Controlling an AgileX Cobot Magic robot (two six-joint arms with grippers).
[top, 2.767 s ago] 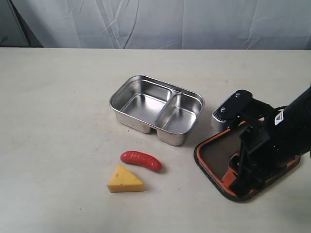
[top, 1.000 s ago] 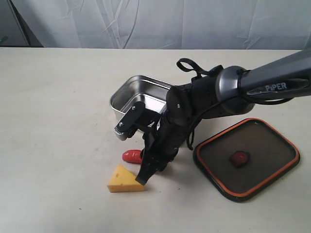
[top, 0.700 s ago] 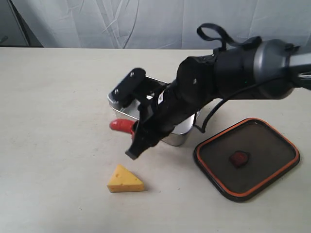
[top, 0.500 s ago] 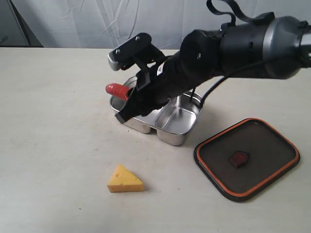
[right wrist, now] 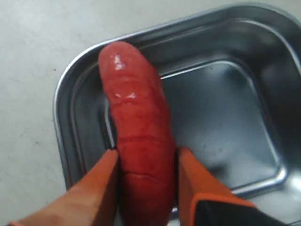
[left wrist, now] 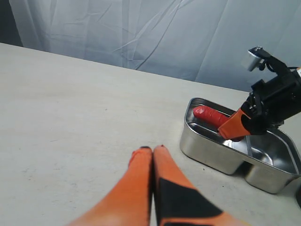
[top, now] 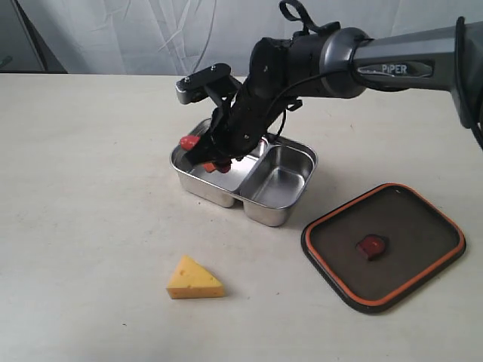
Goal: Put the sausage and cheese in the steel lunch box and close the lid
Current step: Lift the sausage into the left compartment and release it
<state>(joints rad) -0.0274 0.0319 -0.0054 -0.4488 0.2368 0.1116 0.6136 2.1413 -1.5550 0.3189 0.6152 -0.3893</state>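
Note:
My right gripper (top: 215, 154) is shut on the red sausage (right wrist: 138, 127), holding it over the larger compartment of the steel lunch box (top: 298, 197). One end of the sausage (top: 188, 141) pokes past the box's rim in the exterior view; the sausage (left wrist: 210, 117) also shows in the left wrist view above the lunch box (left wrist: 207, 148). The yellow cheese (top: 194, 279) lies on the table in front of the box. At the right the lid (top: 383, 245) lies flat, its orange seal showing. My left gripper (left wrist: 153, 149) is shut and empty, well above bare table, and absent from the exterior view.
The right arm (top: 355, 56) reaches in from the right, above the box's larger compartment. A grey cloth backdrop (top: 241, 34) closes off the far edge of the beige table (top: 83, 188).
The right gripper left the lid, closed on the sausage beside the cheese, lifted it, and carried it back over the lunch box, now lower over the large compartment. Cheese and lid stayed put.

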